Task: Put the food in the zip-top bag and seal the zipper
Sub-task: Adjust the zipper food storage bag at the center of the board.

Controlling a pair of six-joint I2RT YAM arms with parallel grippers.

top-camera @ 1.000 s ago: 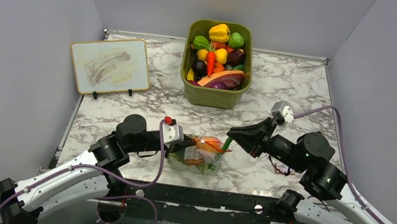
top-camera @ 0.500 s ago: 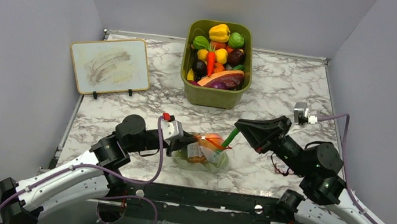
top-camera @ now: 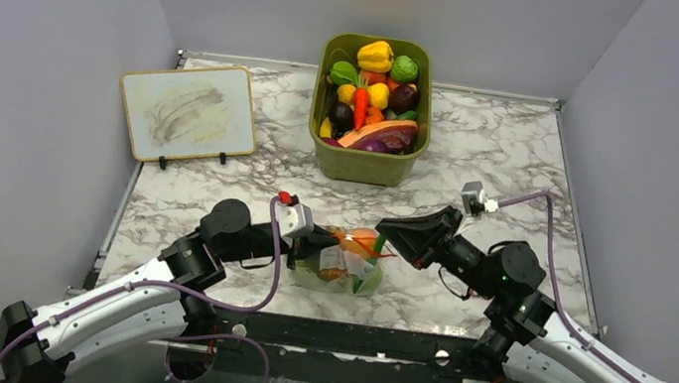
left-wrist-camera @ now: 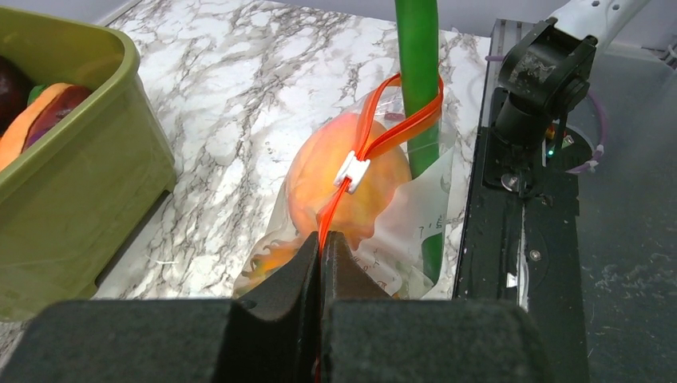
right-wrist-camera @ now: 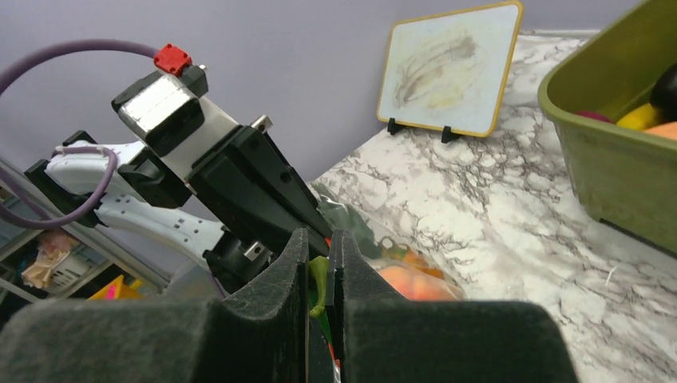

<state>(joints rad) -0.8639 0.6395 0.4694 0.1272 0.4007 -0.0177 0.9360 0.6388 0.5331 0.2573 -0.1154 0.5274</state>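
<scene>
The clear zip-top bag (top-camera: 344, 270) lies near the table's front edge between both arms. My left gripper (left-wrist-camera: 321, 238) is shut on the bag's orange-red zipper (left-wrist-camera: 375, 136), just below the white slider (left-wrist-camera: 352, 170), and holds the mouth up. A round orange-peach fruit (left-wrist-camera: 351, 187) and a smaller orange piece (top-camera: 331, 274) of food sit inside the bag. My right gripper (right-wrist-camera: 318, 239) is shut on a long green toy stalk (left-wrist-camera: 417, 56), which stands down through the bag's open mouth (top-camera: 375, 252).
An olive-green bin (top-camera: 365, 160) full of toy produce stands at the back centre. A small whiteboard (top-camera: 188, 110) leans at the back left. The table's black front rail (left-wrist-camera: 519, 199) runs right beside the bag.
The right gripper lifted the green stalk up and back to the right, then came down and left again. The stalk now sits deeper in the bag. The left gripper kept its hold on the zipper.
</scene>
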